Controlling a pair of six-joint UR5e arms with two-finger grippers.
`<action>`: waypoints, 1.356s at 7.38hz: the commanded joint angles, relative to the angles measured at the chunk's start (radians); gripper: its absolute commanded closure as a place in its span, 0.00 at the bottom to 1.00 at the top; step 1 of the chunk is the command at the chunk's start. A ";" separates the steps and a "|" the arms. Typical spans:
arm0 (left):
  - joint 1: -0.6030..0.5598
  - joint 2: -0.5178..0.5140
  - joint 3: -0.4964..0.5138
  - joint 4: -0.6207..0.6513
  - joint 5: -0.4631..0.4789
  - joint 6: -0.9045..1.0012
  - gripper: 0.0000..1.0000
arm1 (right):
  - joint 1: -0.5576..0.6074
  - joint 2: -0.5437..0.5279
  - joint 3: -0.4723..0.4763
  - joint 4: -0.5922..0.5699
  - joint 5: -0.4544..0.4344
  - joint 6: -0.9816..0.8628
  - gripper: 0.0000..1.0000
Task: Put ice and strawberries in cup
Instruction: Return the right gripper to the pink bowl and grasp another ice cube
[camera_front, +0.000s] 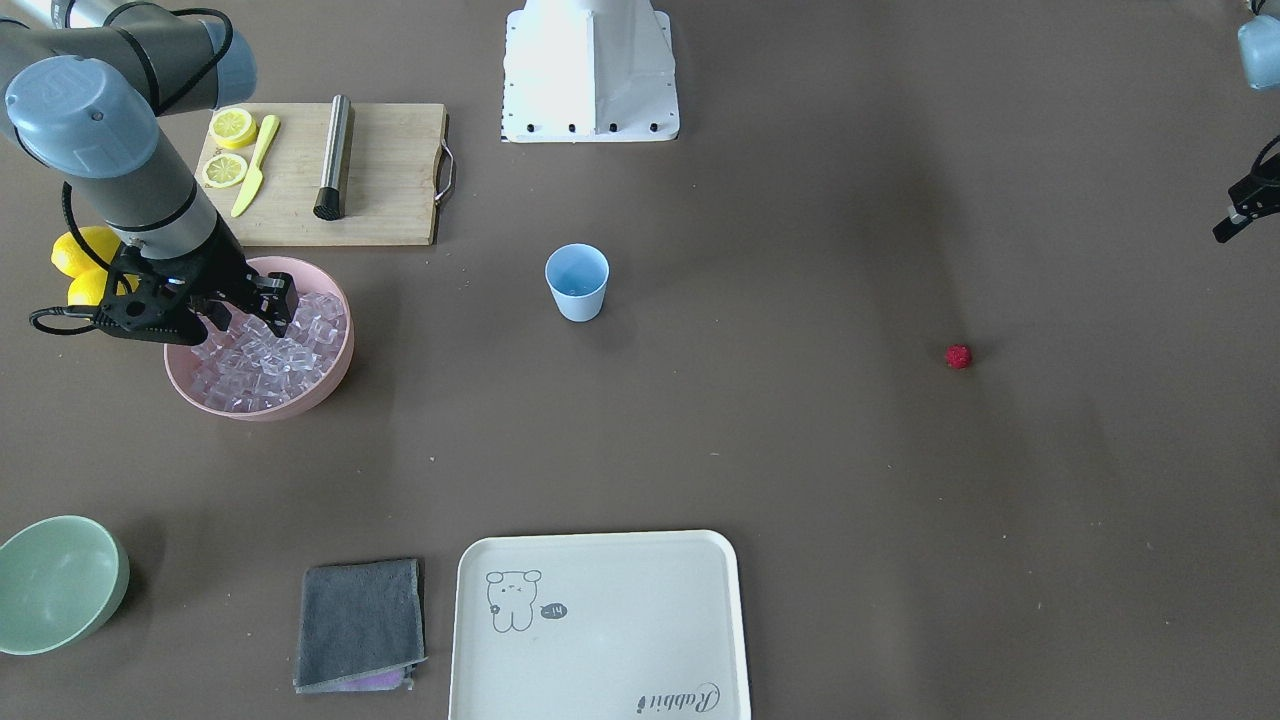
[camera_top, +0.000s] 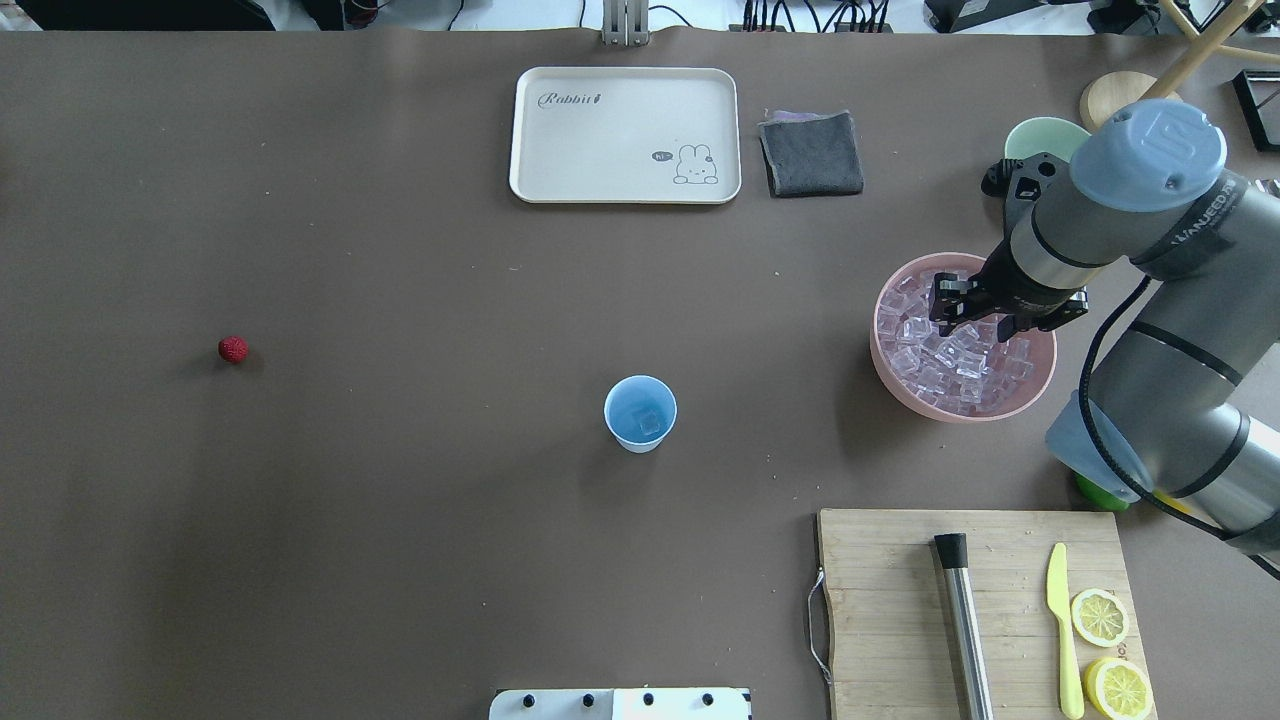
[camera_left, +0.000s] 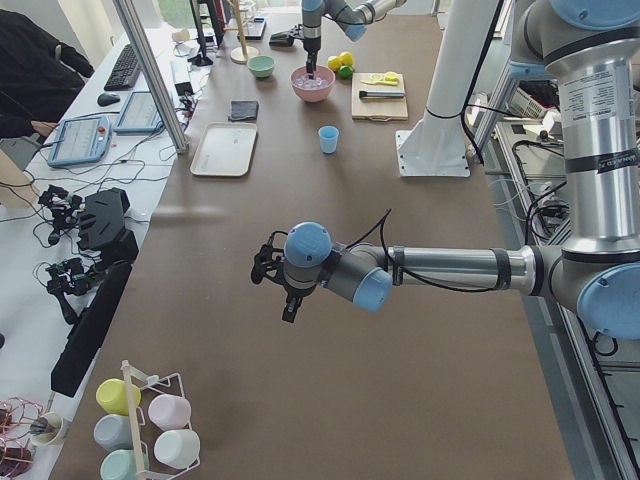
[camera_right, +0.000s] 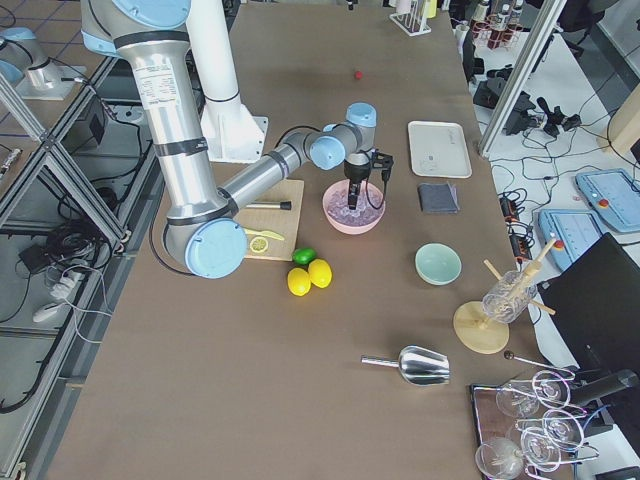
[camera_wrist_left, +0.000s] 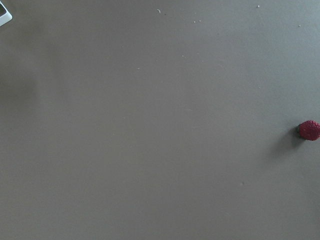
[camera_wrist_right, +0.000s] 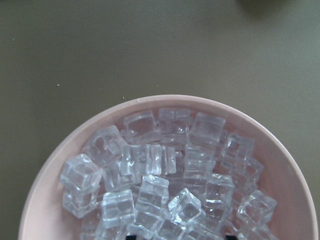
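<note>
Right gripper, jaws spread, among ice in pink bowl; left gripper, state indiscernible, above counter.

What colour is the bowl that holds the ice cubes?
Plain pale pink. The bowl shows best in the overhead exterior view.

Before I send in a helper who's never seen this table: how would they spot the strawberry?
Start at the light blue cup in the middle of the brown table. Far to the robot's left of it, alone, lies the strawberry: the only small, red, bumpy thing.
</note>
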 joint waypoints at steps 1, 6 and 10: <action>0.000 0.000 0.000 0.000 0.000 0.000 0.03 | -0.001 -0.003 -0.019 -0.001 -0.007 -0.006 0.34; 0.000 0.000 0.002 0.000 0.000 0.000 0.03 | -0.016 -0.011 -0.026 0.001 0.001 -0.008 0.36; 0.000 0.000 0.000 0.000 0.000 0.000 0.03 | -0.038 -0.031 -0.025 0.007 0.002 -0.008 0.39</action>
